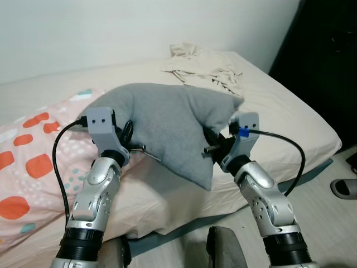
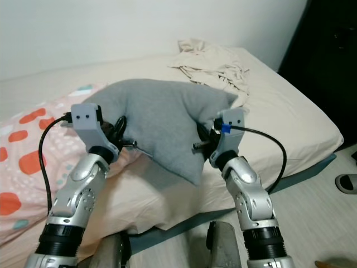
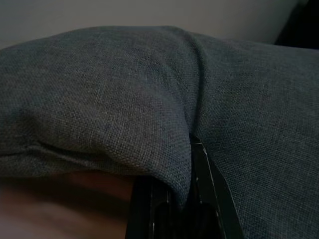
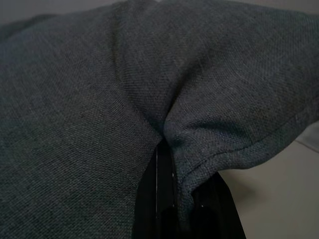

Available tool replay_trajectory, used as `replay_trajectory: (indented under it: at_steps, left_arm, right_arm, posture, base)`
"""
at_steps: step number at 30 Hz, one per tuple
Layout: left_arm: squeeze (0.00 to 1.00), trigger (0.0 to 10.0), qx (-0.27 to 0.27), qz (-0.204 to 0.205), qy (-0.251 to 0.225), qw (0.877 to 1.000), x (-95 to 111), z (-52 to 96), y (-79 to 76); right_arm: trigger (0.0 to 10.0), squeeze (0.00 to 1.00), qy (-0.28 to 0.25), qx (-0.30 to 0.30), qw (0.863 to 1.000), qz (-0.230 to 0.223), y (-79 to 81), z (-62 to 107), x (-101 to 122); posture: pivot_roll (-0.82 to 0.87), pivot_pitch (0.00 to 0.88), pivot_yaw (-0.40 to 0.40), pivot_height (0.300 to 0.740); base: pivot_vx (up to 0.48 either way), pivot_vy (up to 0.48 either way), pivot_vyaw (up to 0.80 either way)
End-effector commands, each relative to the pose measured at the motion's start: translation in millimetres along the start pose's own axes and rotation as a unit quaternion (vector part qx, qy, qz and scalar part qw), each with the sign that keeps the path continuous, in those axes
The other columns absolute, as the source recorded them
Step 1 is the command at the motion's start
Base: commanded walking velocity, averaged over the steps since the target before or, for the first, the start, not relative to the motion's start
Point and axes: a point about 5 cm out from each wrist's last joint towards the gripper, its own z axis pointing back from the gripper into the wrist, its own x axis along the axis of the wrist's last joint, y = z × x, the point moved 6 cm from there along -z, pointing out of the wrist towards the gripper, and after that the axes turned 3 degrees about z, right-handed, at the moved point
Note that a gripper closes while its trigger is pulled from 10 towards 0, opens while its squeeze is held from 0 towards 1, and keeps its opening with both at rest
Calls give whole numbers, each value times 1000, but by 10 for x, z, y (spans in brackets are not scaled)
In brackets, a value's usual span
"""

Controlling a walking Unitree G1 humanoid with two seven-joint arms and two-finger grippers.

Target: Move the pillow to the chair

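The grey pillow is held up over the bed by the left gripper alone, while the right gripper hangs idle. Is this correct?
Not quite. The grey pillow is held up over the bed by both grippers: the left gripper pinches one side and the right gripper the other. The right wrist view shows its fingers closed on a fold of the fabric.

Two head views looking down and forward over the bed (image 1: pixel 279 111), sharing the grey pillow (image 1: pixel 167 128), each wrist view pressed close against its fabric
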Motion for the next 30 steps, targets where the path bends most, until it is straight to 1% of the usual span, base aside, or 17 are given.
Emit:
replay_trajectory:
  at_steps: [1, 2, 5, 8, 9, 10, 11, 12, 13, 14, 15, 16, 18, 19, 22, 26, 30]
  left_arm:
    - [0, 0, 6, -43, -2, 999, -81, 43, 48]
    - [0, 0, 6, -43, -2, 999, -81, 43, 48]
    - [0, 0, -2, -77, 18, 997, -244, 105, 31]
    - [0, 0, -7, -75, 26, 997, -286, 135, 16]
    - [0, 0, -4, -64, 32, 997, -313, 161, 17]
    - [0, 0, -2, -59, 34, 998, -322, 176, 19]
    - [0, 902, -1, -54, 34, 998, -325, 186, 13]
    - [0, 4431, 3, -55, 32, 998, -323, 189, 10]
    - [0, 8941, 7, -57, 35, 998, -335, 189, 13]
    - [0, 8941, 10, -58, 36, 998, -346, 189, 15]
    - [0, 10000, 9, -55, 42, 998, -377, 188, 8]
    - [0, 10000, 9, -55, 42, 998, -377, 188, 8]
    - [0, 10000, -3, -64, 48, 997, -426, 200, -42]
    - [0, 10000, -22, -79, 55, 995, -461, 213, -106]
    - [0, 10000, -38, -99, 59, 993, -513, 240, -185]
    - [0, 10000, -19, -80, 58, 995, -523, 249, -155]
    - [0, 10000, 2, -53, 57, 997, -522, 236, -103]
  right_arm:
    - [0, 0, 3, 0, 1000, 11, 6, 24, -83]
    - [0, 0, 3, 0, 1000, 11, 6, 24, -83]
    - [0, 0, 32, -19, 999, 7, -42, 79, -324]
    - [0, 0, 40, -29, 999, 11, -59, 108, -391]
    - [10000, 0, 56, -40, 998, 14, -71, 139, -473]
    - [10000, 0, 67, -43, 997, 14, -66, 159, -527]
    - [10000, 0, 70, -43, 996, 20, -42, 172, -545]
    - [10000, 0, 73, -38, 996, 26, -6, 173, -560]
    - [10000, 0, 70, -35, 996, 29, 21, 169, -558]
    - [10000, 0, 67, -35, 997, 32, 36, 166, -556]
    - [10000, 0, 61, -37, 997, 38, 45, 160, -542]
    - [10000, 0, 61, -37, 997, 38, 45, 160, -542]
    - [10000, 0, 54, -39, 994, 81, 50, 155, -535]
    - [10000, 0, 65, -39, 993, 90, 50, 161, -590]
    - [10000, 0, 71, -35, 994, 81, 74, 185, -649]
    - [10000, 0, 52, -36, 996, 59, 97, 200, -582]
    - [10000, 0, 52, -44, 996, 55, 75, 211, -592]
  posture:
    - [3, 95, -36, 570]
    - [3, 95, -36, 570]
    - [4, 97, -36, 570]
    - [9, 96, -35, 570]
    - [10, 98, -31, 570]
    - [11, 98, -31, 570]
    - [11, 99, -25, 570]
    - [10, 100, -23, 570]
    - [9, 100, -22, 570]
    - [9, 100, -22, 570]
    - [11, 103, -19, 570]
    - [11, 103, -19, 570]
    - [12, 102, -20, 570]
    - [15, 104, -23, 570]
    - [15, 106, -24, 570]
    - [11, 107, -24, 570]
    - [8, 109, -23, 595]
  base:
    - [0, 0, 0]
    - [0, 0, 0]
    - [0, 0, 0]
    - [0, 0, 0]
    - [0, 0, 0]
    - [0, 0, 0]
    - [0, 0, 0]
    - [0, 0, 0]
    - [0, 0, 0]
    - [0, 0, 0]
    - [0, 0, 0]
    - [0, 0, 0]
    - [0, 0, 0]
    - [0, 0, 0]
    - [0, 0, 0]
    - [0, 0, 0]
    - [0, 0, 0]
